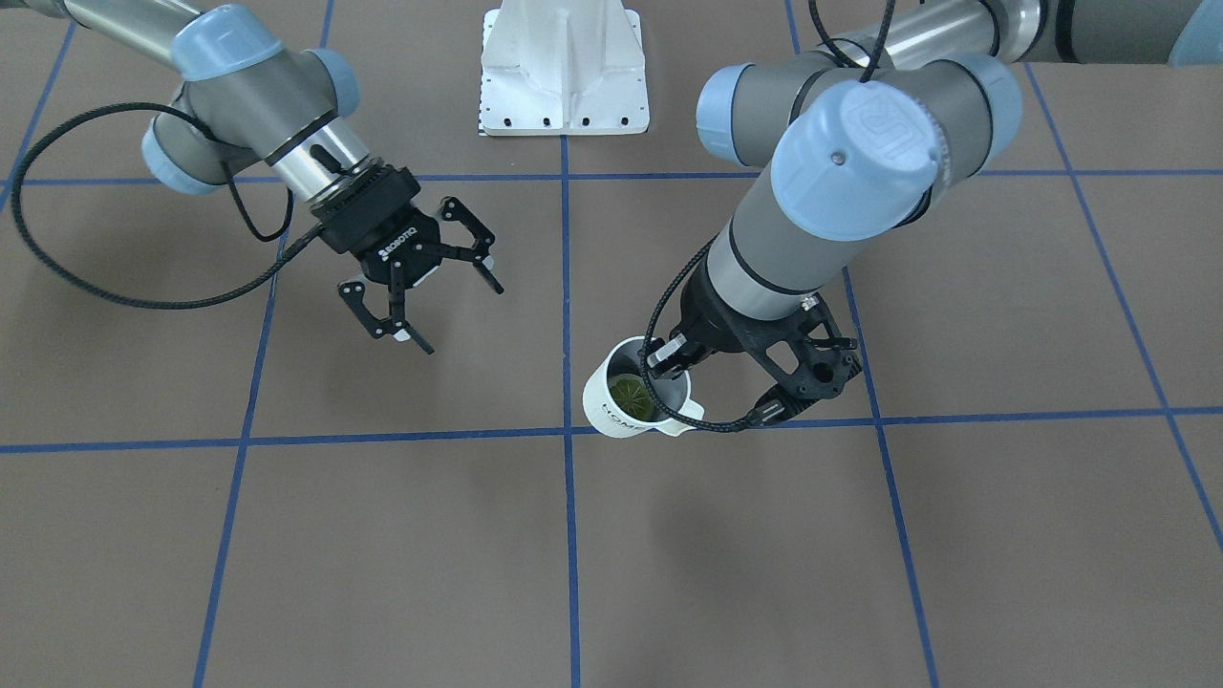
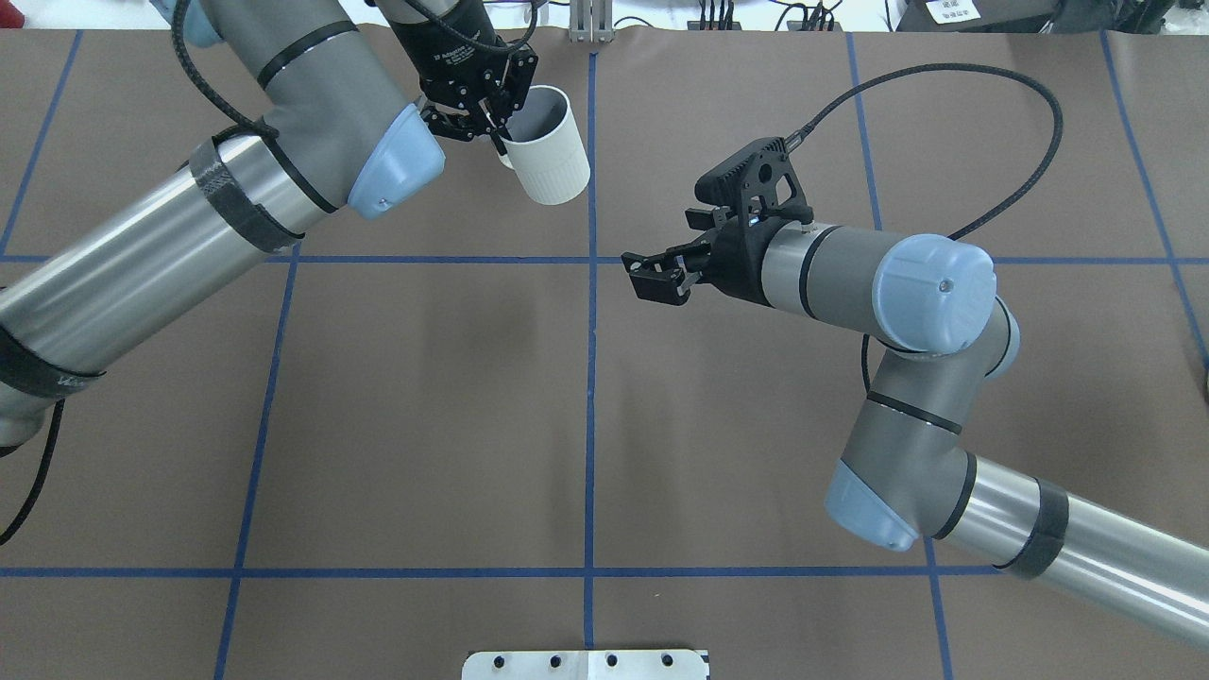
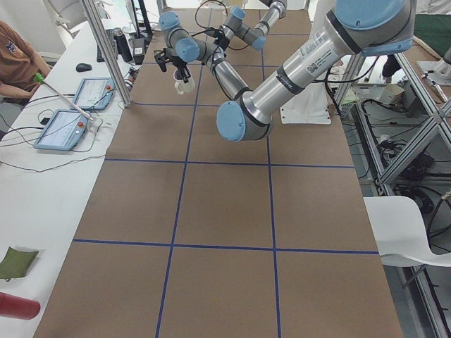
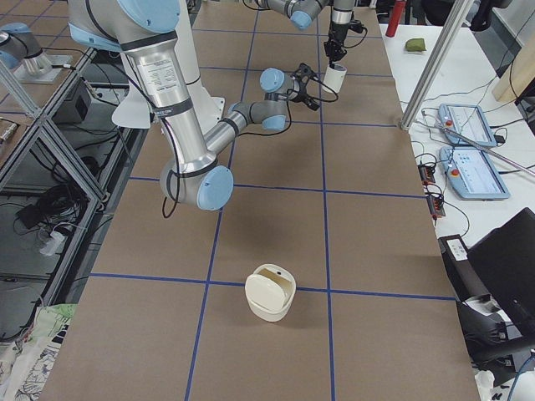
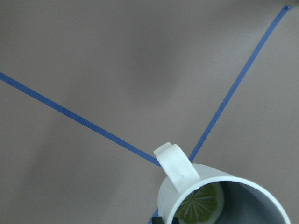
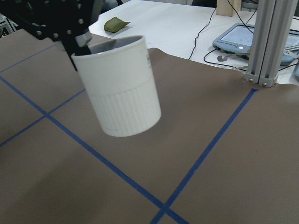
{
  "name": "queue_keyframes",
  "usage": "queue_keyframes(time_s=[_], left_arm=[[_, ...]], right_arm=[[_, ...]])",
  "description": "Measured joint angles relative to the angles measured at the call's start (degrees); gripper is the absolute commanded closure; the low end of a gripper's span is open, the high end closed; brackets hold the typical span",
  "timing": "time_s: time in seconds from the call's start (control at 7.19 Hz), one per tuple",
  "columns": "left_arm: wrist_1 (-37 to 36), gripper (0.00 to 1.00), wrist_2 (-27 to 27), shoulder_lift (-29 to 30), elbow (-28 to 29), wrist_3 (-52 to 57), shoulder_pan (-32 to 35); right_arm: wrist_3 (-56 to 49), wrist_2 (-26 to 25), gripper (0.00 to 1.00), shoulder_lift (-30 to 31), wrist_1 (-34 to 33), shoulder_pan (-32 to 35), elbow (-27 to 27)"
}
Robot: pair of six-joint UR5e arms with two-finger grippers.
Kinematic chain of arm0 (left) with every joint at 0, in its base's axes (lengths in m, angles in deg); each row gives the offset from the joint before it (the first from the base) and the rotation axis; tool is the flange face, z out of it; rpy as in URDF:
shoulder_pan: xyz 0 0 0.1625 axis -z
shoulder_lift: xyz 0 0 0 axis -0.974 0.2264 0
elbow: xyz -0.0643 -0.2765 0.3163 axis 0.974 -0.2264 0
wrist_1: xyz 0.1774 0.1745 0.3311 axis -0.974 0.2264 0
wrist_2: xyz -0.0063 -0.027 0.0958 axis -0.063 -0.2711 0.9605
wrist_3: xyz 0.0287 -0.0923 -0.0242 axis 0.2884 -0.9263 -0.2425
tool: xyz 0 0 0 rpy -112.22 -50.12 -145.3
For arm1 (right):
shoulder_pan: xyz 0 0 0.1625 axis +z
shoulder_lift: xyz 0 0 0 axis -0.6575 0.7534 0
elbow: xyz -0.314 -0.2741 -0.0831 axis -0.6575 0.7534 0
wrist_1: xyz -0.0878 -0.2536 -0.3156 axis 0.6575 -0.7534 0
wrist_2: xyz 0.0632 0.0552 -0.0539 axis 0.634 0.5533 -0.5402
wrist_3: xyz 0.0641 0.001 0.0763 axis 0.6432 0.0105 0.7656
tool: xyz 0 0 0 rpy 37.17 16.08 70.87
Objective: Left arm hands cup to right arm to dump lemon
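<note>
1. Cup (image 1: 611, 406): white mug with a squarish handle (image 5: 174, 164) and a dark grey inside; black lettering on the side (only partly legible in the front-facing view); upper wall smooth, lower wall finely ribbed, as seen from the right wrist.
2. Position of the cup: held clear of the brown mat (image 1: 382, 535), tilted, mouth upward; over the blue tape line (image 1: 566, 287) that runs down the middle of the table, close to a tape crossing, on the side away from the robot's base.
3. Lemon (image 1: 631, 394): yellow-green slice with a radial segment pattern; lying inside the mug near the bottom, narrower than the mouth; visible from the left wrist just under the rim on the handle side.
4. Left gripper (image 1: 669, 368): clamped on the mug's rim beside the handle, one fingertip reaching into the mouth; left arm (image 1: 822, 191) slanting down from above, with a braided cable looped past the wrist.
5. Right gripper (image 1: 461, 318): black, marked ROBOTIQ, thin linkage fingers spread wide and grasping nothing; raised off the mat, well apart from the mug, on the far side of the centre line from it; right arm (image 1: 239, 86) bent at the wrist toward the mug.
6. Cream round container (image 4: 269, 292): standing on the mat near the table's end on the robot's right, well apart from both arms.
</note>
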Motion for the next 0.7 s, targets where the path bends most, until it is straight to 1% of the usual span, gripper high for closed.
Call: queue_keyframes(time_s=[0.28, 0.7], left_arm=[[0.1, 1.00, -2.0, 0.6, 0.3, 0.0, -0.9], [0.1, 1.00, -3.6, 1.3, 0.3, 0.0, -3.5]], right_arm=[[-0.3, -2.8, 0.01, -0.6, 0.1, -1.5, 0.0], [-4.1, -5.8, 0.01, -0.6, 0.0, -2.3, 0.5]])
